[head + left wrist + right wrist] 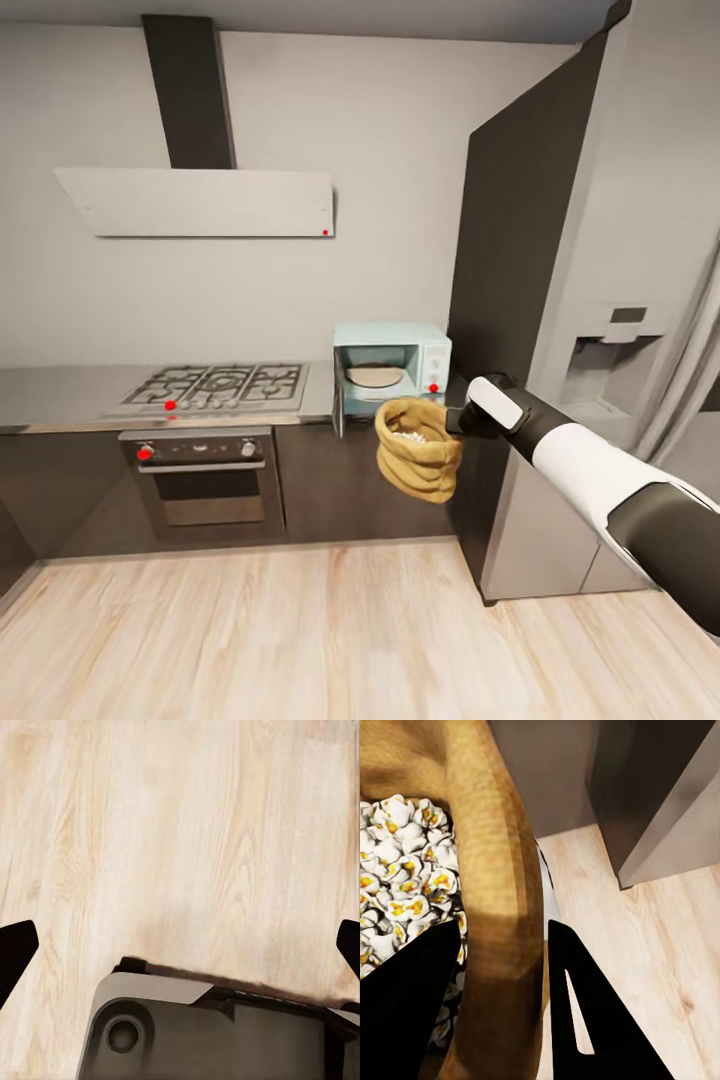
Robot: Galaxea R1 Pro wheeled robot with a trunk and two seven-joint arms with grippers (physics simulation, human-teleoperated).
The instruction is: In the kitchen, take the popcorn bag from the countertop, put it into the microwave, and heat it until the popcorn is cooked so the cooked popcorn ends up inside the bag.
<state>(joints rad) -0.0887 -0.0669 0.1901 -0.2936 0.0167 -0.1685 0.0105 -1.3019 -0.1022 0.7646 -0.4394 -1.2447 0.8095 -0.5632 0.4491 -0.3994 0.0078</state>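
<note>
Head view: you have the popcorn bag (418, 450) hanging in the air in front of the microwave (392, 365), just below its open mouth, well off the countertop (60, 393).
Right gripper (456, 420): clamped on the bag's rolled rim at the side toward the fridge (560, 300); in the right wrist view one finger (409, 1012) sits inside the sack and the other finger (585, 1020) outside, with the wall pinched between.
Left gripper (180, 945): fingers spread wide with nothing between them, pointing down at the wooden floor (180, 817) over the robot's own base (210, 1035).
Key relation: the bag hangs from your right fingertips, toward the hob (220, 385); the microwave cavity is above and behind it, so the right arm is the only one placed to act.
Bag axis: roughly upright, mouth up, tilted a little.
Bag contents: the popcorn (405, 877), white puffed kernels with yellow centres (it looks cooked to me).
Microwave contents: door (338, 395) swung open, a pale round plate (376, 377) inside, nothing else that I can make out.
Judgement: whether the bag is going in or coming out cannot be told from this.
</note>
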